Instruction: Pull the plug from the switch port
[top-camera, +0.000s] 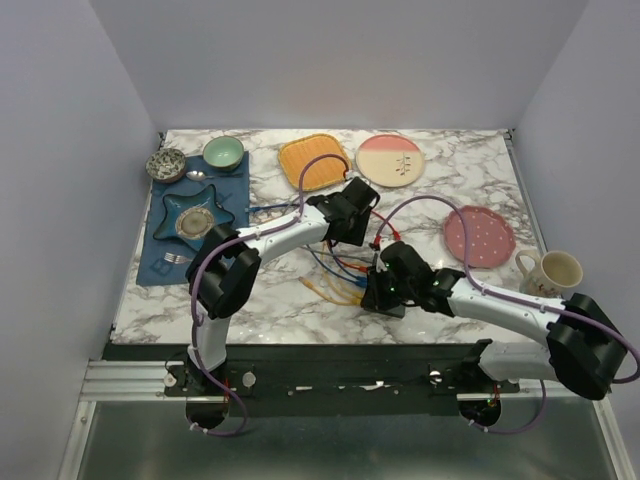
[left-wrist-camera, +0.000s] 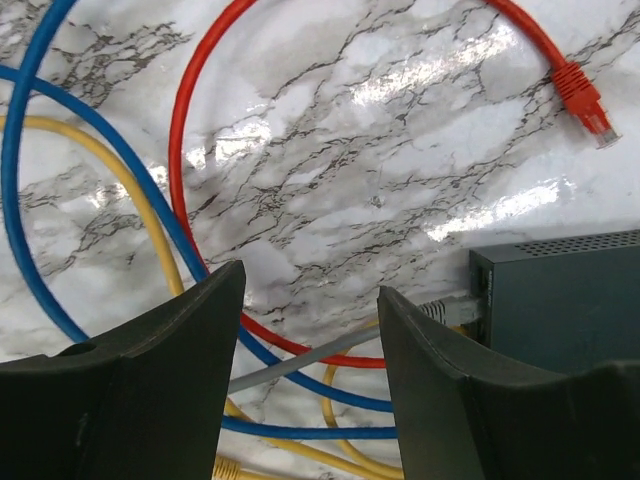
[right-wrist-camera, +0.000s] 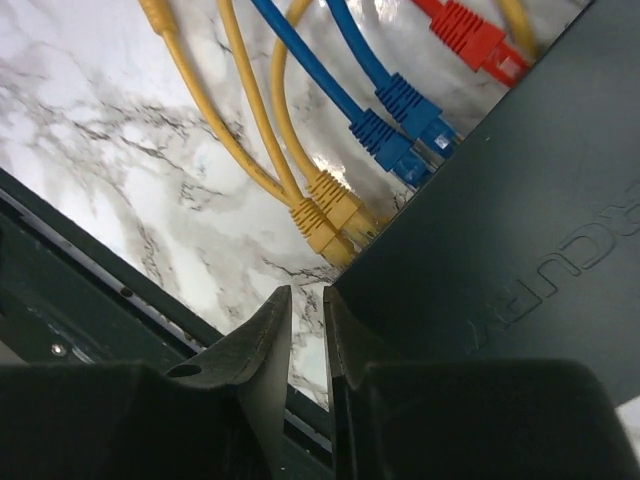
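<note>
Far left on the white marble-pattern tabletop (top-camera: 280, 300), a dark blue cloth placemat (top-camera: 235, 190) is laid out with a blue star-shaped dish (top-camera: 195, 215) on it and a pale green round bowl (top-camera: 223, 152) at its back edge. Moving in, the left gripper (left-wrist-camera: 310, 283) is held just over the marble, black fingers spread wide and nothing caught between them, so it's open and empty. Under it a tangle is spread out: a looped red cable (left-wrist-camera: 180, 150), a blue cable (left-wrist-camera: 20, 200) and a yellow cable (left-wrist-camera: 130, 190), plus a loose red plug (left-wrist-camera: 585, 100) lying on bare marble, in no socket. A thin grey cable (left-wrist-camera: 320, 352) is run across between the fingers to a pale plug (left-wrist-camera: 445, 312) that looks seated in the flat matte dark grey switch box (left-wrist-camera: 560, 290), which is parked just right of that gripper, mid-table toward the front edge. Along its socket edge two yellow plugs (right-wrist-camera: 325, 225), two blue plugs (right-wrist-camera: 385, 135) and a plugged-in red plug (right-wrist-camera: 475, 38) are lined up. The right gripper (right-wrist-camera: 307, 292) is set at the switch's corner, fingers drawn almost together with only a thin slit left and nothing seen pinched; whether the box is touched can't be told. Further right, a pink dotted round plate (top-camera: 480, 237) and a cream mug (top-camera: 555, 272) are sat.
</note>
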